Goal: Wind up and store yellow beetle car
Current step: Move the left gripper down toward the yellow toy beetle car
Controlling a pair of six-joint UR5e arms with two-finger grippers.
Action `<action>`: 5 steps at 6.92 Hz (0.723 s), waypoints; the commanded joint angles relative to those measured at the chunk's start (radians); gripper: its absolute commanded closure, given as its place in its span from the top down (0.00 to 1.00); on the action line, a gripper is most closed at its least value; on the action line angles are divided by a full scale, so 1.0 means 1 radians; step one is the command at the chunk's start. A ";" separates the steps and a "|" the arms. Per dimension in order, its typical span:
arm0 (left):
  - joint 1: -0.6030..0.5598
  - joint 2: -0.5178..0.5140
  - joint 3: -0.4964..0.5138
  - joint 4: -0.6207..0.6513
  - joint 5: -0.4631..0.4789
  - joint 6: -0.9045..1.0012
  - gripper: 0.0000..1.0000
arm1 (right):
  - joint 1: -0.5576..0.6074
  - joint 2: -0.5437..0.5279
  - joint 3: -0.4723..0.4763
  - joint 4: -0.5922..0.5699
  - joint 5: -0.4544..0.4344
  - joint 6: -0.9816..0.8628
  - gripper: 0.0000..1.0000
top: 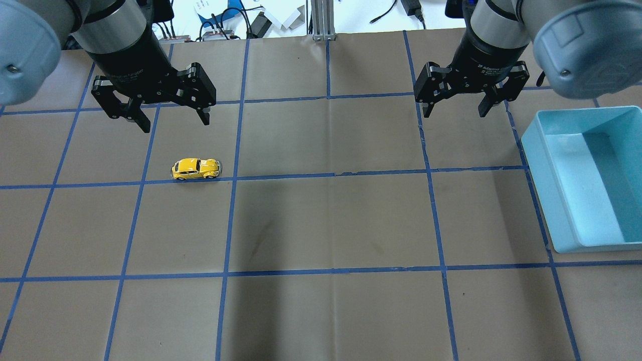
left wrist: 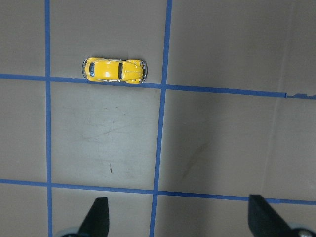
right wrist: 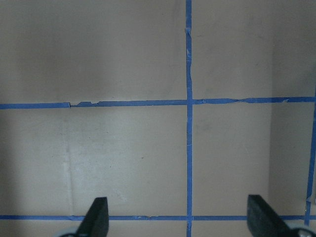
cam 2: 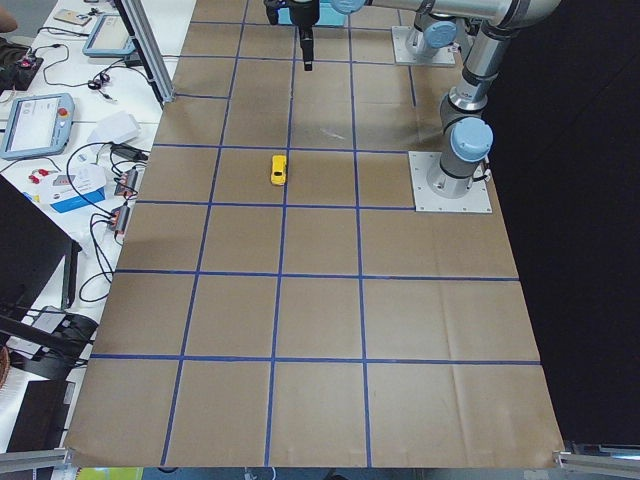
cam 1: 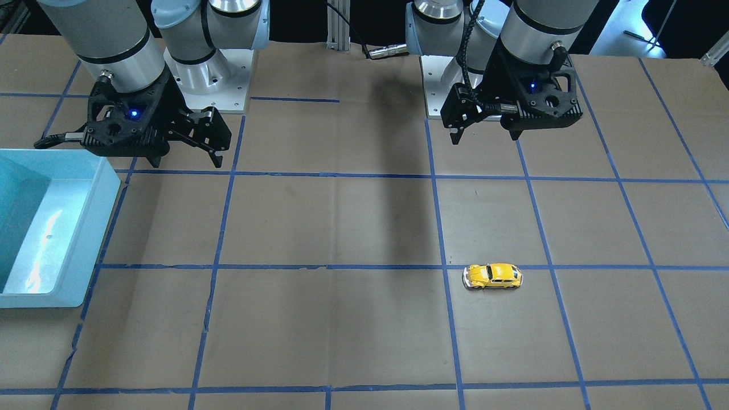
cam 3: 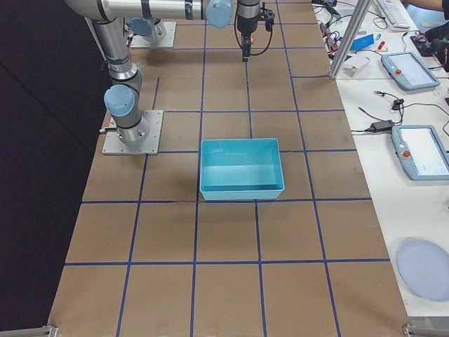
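The yellow beetle car (top: 195, 168) stands on its wheels on the brown table, right on a blue tape line, in the robot's left half (cam 1: 492, 276) (cam 2: 278, 169). My left gripper (top: 175, 124) hangs open above the table, a short way from the car and not touching it (cam 1: 485, 136). In the left wrist view the car (left wrist: 114, 70) lies ahead and to the left of the open fingertips (left wrist: 98, 215). My right gripper (top: 454, 113) is open and empty over bare table (cam 1: 187, 162) (right wrist: 177, 217). A light blue bin (top: 536, 165) sits at the right side, empty.
Blue tape lines divide the brown table into squares. The two arm bases (cam 1: 213, 85) (cam 1: 450, 68) stand at the robot's edge. In the exterior right view the bin (cam 3: 242, 189) sits mid-table, and a side desk (cam 3: 421, 151) holds tablets and cables.
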 commanded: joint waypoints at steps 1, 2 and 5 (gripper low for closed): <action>-0.001 0.000 0.000 0.000 0.001 -0.003 1.00 | 0.000 0.000 0.000 -0.001 0.000 0.001 1.00; 0.000 -0.002 0.000 0.003 0.001 0.002 1.00 | -0.003 0.000 0.000 0.001 0.000 -0.001 1.00; 0.008 -0.030 -0.016 0.041 -0.002 0.139 1.00 | -0.003 0.000 0.002 0.001 0.001 -0.001 1.00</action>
